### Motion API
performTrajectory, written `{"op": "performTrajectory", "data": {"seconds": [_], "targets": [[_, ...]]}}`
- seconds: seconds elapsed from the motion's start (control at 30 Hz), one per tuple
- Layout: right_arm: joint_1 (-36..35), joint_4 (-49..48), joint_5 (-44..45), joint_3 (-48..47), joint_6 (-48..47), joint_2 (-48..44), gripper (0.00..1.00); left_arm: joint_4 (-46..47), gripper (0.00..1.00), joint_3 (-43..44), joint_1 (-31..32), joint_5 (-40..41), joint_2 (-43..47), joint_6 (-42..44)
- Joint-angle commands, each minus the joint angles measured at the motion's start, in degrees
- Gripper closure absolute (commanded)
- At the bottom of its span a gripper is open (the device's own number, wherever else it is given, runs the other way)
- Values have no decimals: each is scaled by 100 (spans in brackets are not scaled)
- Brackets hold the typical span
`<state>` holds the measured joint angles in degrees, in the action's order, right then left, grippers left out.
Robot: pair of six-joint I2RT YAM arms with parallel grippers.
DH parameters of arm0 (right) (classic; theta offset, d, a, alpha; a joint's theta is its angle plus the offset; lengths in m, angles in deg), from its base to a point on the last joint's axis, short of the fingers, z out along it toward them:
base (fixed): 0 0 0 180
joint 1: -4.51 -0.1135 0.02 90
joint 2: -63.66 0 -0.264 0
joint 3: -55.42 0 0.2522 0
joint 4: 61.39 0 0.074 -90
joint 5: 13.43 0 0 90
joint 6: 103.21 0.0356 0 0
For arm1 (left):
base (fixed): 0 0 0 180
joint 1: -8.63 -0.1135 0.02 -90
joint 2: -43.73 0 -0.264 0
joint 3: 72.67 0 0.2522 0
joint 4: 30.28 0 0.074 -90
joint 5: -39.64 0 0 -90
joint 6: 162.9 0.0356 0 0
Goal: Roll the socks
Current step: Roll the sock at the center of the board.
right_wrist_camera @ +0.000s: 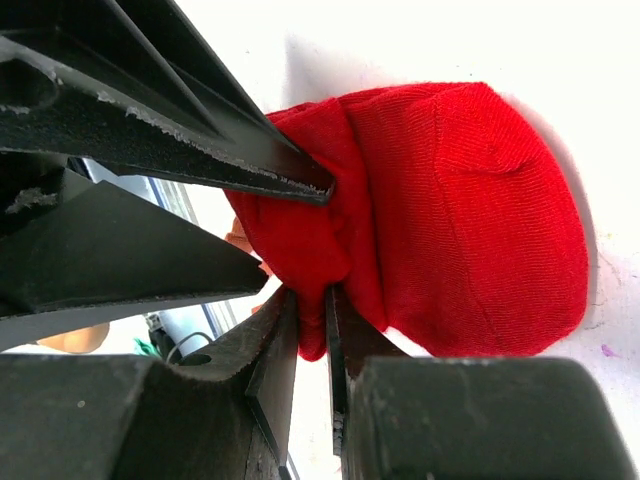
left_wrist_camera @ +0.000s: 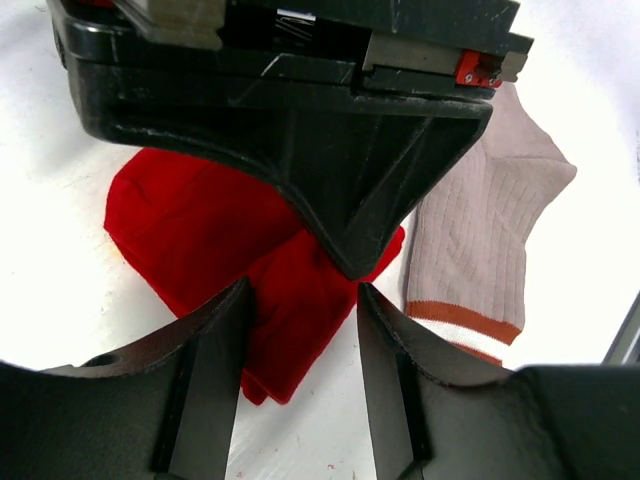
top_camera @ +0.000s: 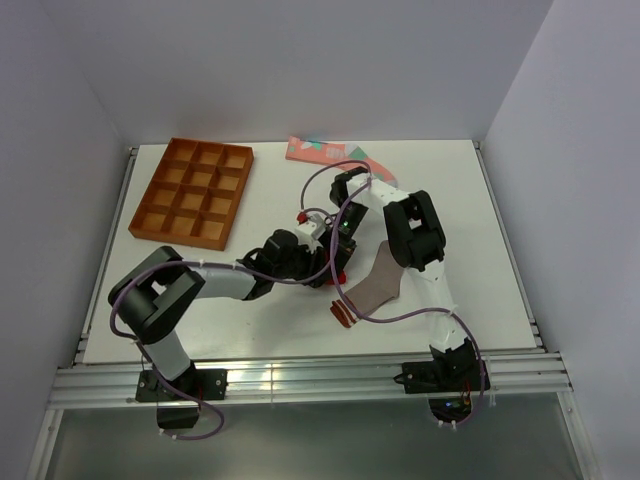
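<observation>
The red sock (left_wrist_camera: 200, 225) lies bunched on the table; only a sliver of it shows in the top view (top_camera: 341, 277), under both grippers. My right gripper (right_wrist_camera: 312, 300) is shut on a fold of the red sock (right_wrist_camera: 470, 210), pinching its edge. My left gripper (left_wrist_camera: 300, 295) is open, its fingers either side of the sock's near corner, right beside the right gripper (top_camera: 338, 255). The grey-brown sock (top_camera: 382, 283) lies flat just right of them, its striped cuff (left_wrist_camera: 462, 322) toward the near edge. The salmon-pink sock (top_camera: 325, 152) lies at the table's back.
An orange-brown compartment tray (top_camera: 195, 190) stands at the back left. The right arm's elbow (top_camera: 415, 230) hangs over the grey-brown sock. White walls close in the table on three sides.
</observation>
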<state>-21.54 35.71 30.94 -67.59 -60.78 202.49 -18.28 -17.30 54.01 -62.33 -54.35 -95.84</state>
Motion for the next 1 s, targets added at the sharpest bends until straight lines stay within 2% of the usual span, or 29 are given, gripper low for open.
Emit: {"op": "performTrajectory", "data": {"seconds": [0.0,0.3,0.5,0.57,0.6,0.63,0.8,0.97], "targets": [[46,-229,660,79,-165,277,79,184,49,85,-100,-376,-27,176],[178,-431,695,317,-112,163,80,316,51,-135,-258,-613,-44,-26],[231,-651,634,545,-59,-4,80,456,60,-100,-293,-877,-299,-237],[231,-896,677,694,116,-162,79,404,69,-12,-293,-913,-431,-325],[231,-1037,713,773,195,-250,77,360,72,14,-293,-913,-474,-395],[231,-1343,730,974,326,-459,72,247,80,93,-293,-887,-545,-456],[223,-2328,897,1573,775,-1172,58,-439,97,374,-293,-579,-642,-939],[231,-3084,1134,1924,1398,-1805,52,-1089,100,550,-293,-289,-572,-1265]]}}
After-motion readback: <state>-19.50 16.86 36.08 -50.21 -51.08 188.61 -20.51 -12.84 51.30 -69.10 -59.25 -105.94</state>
